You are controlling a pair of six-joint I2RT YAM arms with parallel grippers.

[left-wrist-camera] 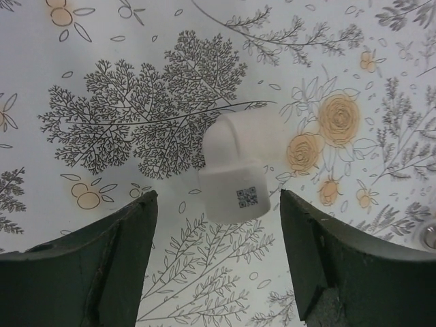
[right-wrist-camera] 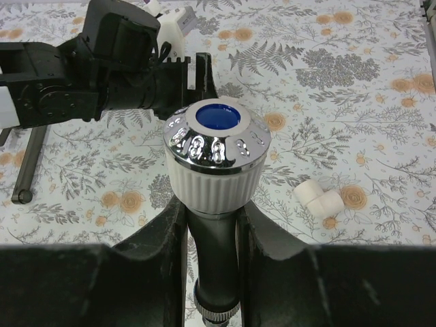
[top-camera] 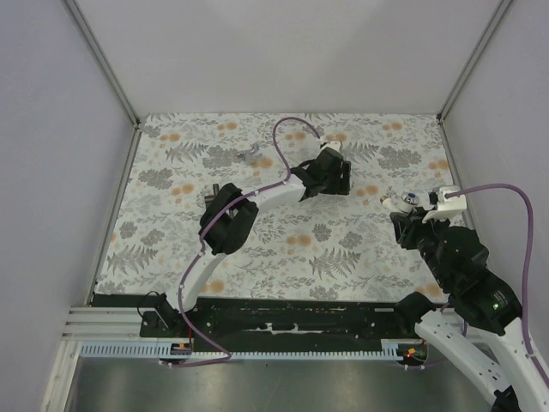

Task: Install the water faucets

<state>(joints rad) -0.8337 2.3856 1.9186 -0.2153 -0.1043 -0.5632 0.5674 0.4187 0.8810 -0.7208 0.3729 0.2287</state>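
Lowest in the right wrist view, the right tool (right-wrist-camera: 214, 221) is clenched on the dark stem of a faucet (right-wrist-camera: 216, 146). The faucet stands upright in the grip, with a white ribbed collar and a chrome cap with a blue centre, held clear of the floral worktop (right-wrist-camera: 381, 41). Just right of it in that frame, a plain white elbow fitting (right-wrist-camera: 319, 199) lies loose on the worktop, apart from both tools. At the left edge a dark T-handled bar (right-wrist-camera: 26, 163) lies flat.

Farther off, toward the upper middle of the overhead view, the left tool (left-wrist-camera: 216, 204) is released. Its two dark fingers (left-wrist-camera: 102, 259) stand spread on either side of a coded elbow fitting (left-wrist-camera: 238, 170), a white bent piece with a small square code printed on its face. It lies on the worktop at the centre of the left wrist frame. Neither finger touches it, and a clear gap shows on each side.

The step in hand looks like the pickup of this coded elbow fitting, with the faucet already held ready for mating. The next move calls for bringing the fingers in squarely on the fitting's flat sides. The piece is light and smooth, so an uneven pinch would likely spin or skid it. Once lifted, its open end must be aligned with the faucet's stem.
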